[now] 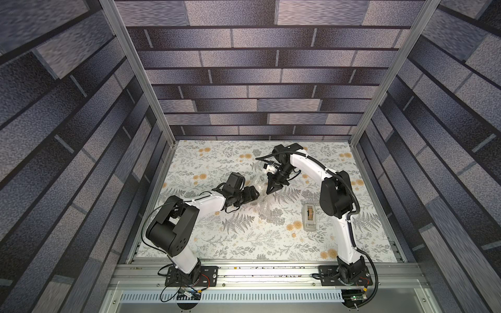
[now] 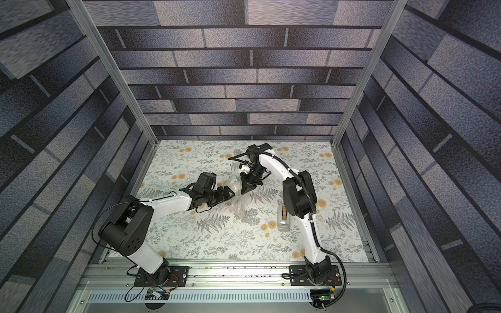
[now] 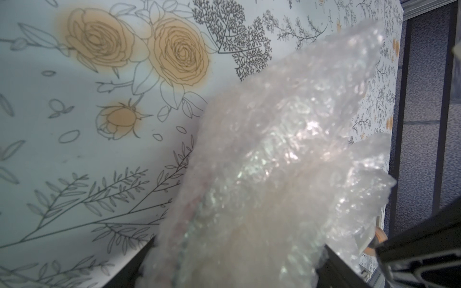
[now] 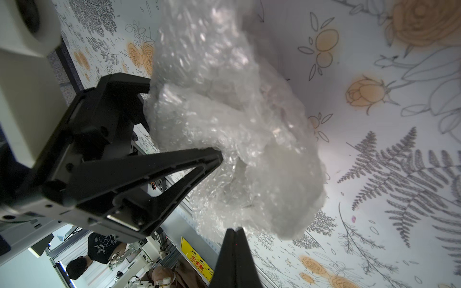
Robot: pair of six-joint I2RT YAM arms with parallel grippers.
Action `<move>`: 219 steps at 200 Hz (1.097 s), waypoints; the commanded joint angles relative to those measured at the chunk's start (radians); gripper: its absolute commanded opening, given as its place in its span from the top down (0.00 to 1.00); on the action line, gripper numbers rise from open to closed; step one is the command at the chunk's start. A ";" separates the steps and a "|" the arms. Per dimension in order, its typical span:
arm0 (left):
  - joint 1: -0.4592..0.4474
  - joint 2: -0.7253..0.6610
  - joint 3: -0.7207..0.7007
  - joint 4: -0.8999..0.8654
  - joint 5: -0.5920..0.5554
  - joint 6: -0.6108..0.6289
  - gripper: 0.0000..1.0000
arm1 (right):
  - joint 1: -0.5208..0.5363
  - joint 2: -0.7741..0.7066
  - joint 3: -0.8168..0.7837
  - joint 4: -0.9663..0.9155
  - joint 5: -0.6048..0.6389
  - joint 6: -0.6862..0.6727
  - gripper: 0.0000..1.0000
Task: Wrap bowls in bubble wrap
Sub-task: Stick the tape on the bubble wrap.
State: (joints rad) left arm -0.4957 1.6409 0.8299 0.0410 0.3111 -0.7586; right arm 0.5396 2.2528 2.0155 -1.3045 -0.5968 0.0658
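The bubble wrap (image 1: 264, 210) is a crumpled clear bundle at the middle of the table, part lifted and part trailing on the mat. My left gripper (image 1: 256, 193) has its jaws spread wide on either side of the bundle and grips it; the left wrist view shows the wrap (image 3: 274, 162) filling the gap in that gripper (image 3: 237, 261). The right wrist view shows the left gripper's fingers (image 4: 174, 169) pressing into the wrap (image 4: 237, 124). My right gripper (image 1: 268, 192) is shut, its tips (image 4: 234, 230) against the bundle's edge, with no sheet seen between them. The bowl is hidden.
A grey tape dispenser (image 1: 309, 216) with a tan roll lies on the floral mat (image 1: 244, 244), just left of the right arm's elbow, seen too in a top view (image 2: 283, 218). Cage posts and patterned walls close in the table on three sides.
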 commanded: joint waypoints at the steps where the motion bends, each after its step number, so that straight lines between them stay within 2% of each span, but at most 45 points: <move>1: 0.006 -0.035 -0.006 -0.008 0.001 0.024 0.17 | 0.010 0.033 0.044 -0.033 -0.031 0.005 1.00; 58: 0.006 -0.032 -0.008 -0.004 0.004 0.025 0.17 | 0.023 0.072 0.067 0.006 -0.075 0.039 1.00; 82: 0.007 -0.032 -0.008 -0.003 0.005 0.025 0.17 | 0.029 0.080 0.066 0.023 -0.087 0.049 0.93; 134: 0.008 -0.027 -0.008 0.004 0.007 0.020 0.17 | 0.040 0.106 0.061 0.078 -0.106 0.090 0.85; 207: 0.008 -0.038 -0.010 0.001 0.006 0.021 0.17 | 0.049 0.134 0.006 0.146 -0.074 0.130 0.84; 214: 0.008 -0.038 -0.011 0.000 0.006 0.022 0.17 | 0.049 0.133 -0.004 0.156 -0.070 0.134 0.81; 219: 0.008 -0.038 -0.012 0.000 0.006 0.021 0.17 | 0.050 0.131 -0.014 0.163 -0.069 0.136 0.73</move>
State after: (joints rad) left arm -0.4892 1.6409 0.8242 0.0326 0.3099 -0.7582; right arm 0.5777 2.3581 2.0415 -1.1919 -0.6880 0.1787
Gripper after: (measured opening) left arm 0.829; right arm 0.175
